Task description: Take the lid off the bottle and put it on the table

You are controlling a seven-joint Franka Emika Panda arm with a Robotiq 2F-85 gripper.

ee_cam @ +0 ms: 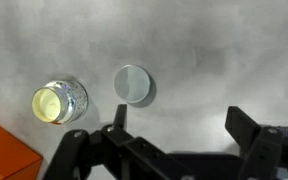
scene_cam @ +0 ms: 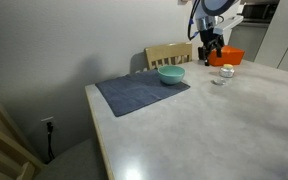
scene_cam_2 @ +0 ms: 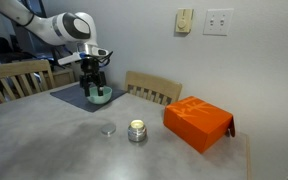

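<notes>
The bottle is a small squat silvery jar with an open mouth and a yellowish inside. It stands on the pale table. The lid looks like a small round grey disc. It lies flat on the table just beside the bottle and apart from it. Both exterior views show the bottle and the lid. My gripper is open and empty, raised well above the table, and it also shows in both exterior views.
An orange box lies close to the bottle. A teal bowl sits at the edge of a dark blue-grey placemat. Wooden chairs stand at the table's edges.
</notes>
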